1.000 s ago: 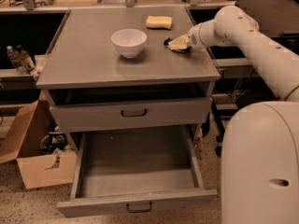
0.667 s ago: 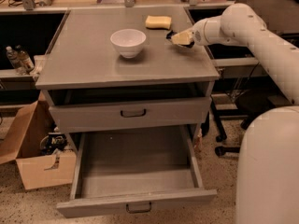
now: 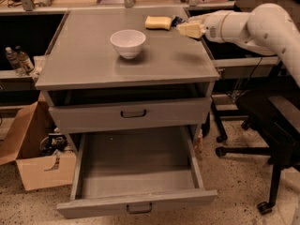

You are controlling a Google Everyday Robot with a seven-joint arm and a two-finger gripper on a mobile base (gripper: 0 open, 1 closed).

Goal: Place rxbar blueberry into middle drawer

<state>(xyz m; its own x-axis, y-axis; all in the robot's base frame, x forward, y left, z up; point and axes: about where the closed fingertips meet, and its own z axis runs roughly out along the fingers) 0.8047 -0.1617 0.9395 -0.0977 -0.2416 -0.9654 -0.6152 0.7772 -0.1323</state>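
My gripper (image 3: 189, 30) hangs over the far right of the cabinet top (image 3: 93, 64), just right of the yellow sponge (image 3: 157, 22). A small dark blue piece, which looks like the rxbar blueberry (image 3: 177, 20), shows between the sponge and the gripper; most of it is hidden and I cannot tell whether it is held. The middle drawer (image 3: 137, 204) is pulled out wide below, with a bare grey floor and a slim front panel with a dark handle.
A white bowl (image 3: 128, 42) stands at the centre of the top. A taller-fronted drawer (image 3: 131, 114) is shut above the open one. A cardboard box (image 3: 33, 165) lies on the floor at left, and a black chair (image 3: 272, 125) stands at right.
My arm has risen and moved a little toward the back, keeping the gripper near the cabinet's right edge. Bowl, sponge and drawer have not moved.
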